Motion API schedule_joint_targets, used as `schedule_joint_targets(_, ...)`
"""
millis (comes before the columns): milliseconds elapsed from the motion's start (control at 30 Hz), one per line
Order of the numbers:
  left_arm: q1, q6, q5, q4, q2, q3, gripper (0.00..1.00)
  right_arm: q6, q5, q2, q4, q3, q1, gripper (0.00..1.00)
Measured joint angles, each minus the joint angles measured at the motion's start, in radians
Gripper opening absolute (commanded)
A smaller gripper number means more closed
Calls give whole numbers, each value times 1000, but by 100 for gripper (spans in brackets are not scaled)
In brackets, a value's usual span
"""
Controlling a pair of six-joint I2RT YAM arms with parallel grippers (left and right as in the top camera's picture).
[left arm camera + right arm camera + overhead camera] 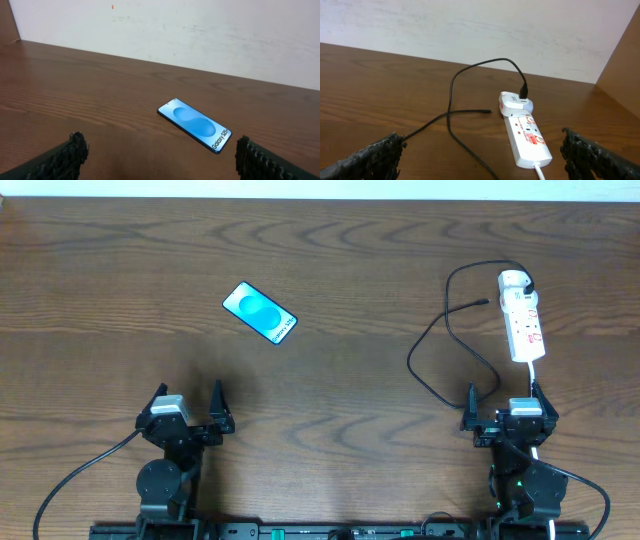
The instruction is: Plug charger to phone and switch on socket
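The phone (260, 313) is laid flat on the tabletop (350, 260), screen up and lit blue, at about 1 o'clock from the left jaws and well apart from them. In the left wrist view it (196, 124) is seen between the two finger pads, farther out, with nothing touching it. The socket (523, 315) is placed lengthwise at 12 o'clock from the right jaws, its white cord (533, 370) running back toward them. The charger (445, 330) is plugged into a white adapter (512, 103) at the socket's far end (the end away from the robot), and its cable is looped across the wood toward 9 o'clock. Its plug tip (487, 111) is left lying free at 9 o'clock of the adapter, far from the phone. Both pairs of jaws are held wide open, and nothing is gripped.
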Motion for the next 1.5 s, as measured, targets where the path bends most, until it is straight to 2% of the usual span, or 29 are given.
schedule_joint_targets(1500,0,5,-20,2,0,0,96,0,0,0,0,0,0,99)
